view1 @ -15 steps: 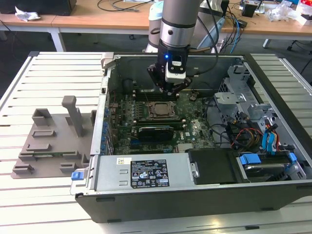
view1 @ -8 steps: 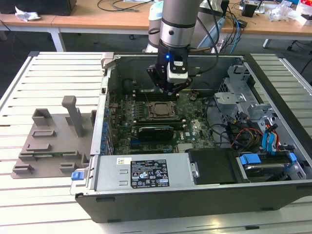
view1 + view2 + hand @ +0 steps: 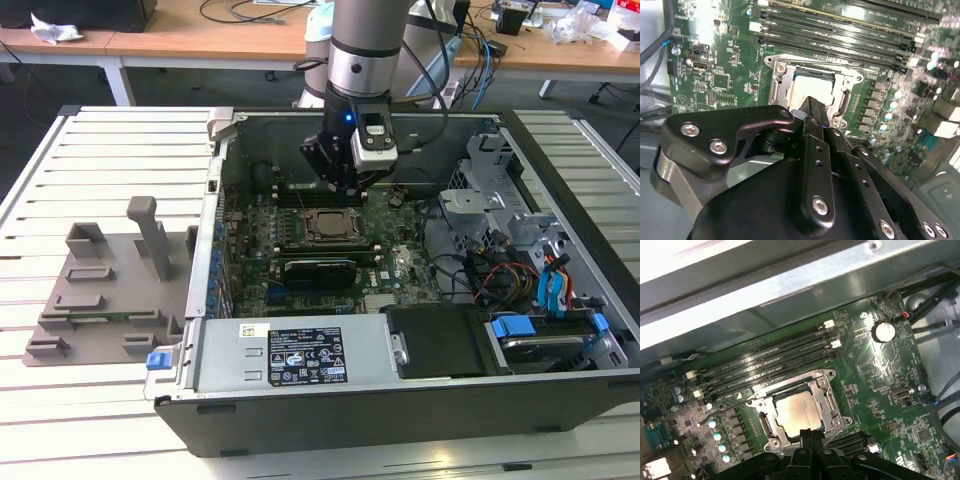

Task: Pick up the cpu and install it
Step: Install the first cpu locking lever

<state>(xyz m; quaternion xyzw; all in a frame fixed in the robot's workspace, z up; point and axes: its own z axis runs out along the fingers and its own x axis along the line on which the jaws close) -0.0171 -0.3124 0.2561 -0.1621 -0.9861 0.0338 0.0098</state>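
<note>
The cpu point(image 3: 325, 226) lies flat in the motherboard socket, silvery top up, inside the socket's metal frame point(image 3: 832, 407). In both wrist views it sits squarely in the frame: cpu point(image 3: 812, 90), cpu point(image 3: 797, 412). My gripper point(image 3: 350, 186) hangs just above the socket on the side nearer the case's back wall. Its black fingers point(image 3: 802, 440) are pressed together with nothing between them, and the tips point(image 3: 810, 102) hover over the cpu's edge without visibly touching it.
The open computer case point(image 3: 560, 180) lies on a slatted table. A grey plastic fixture tray point(image 3: 100, 290) stands at the exterior view's left. Memory slots point(image 3: 770, 362) run beside the socket. The power supply point(image 3: 300, 355) and drive cage point(image 3: 490, 205) crowd the near and right sides.
</note>
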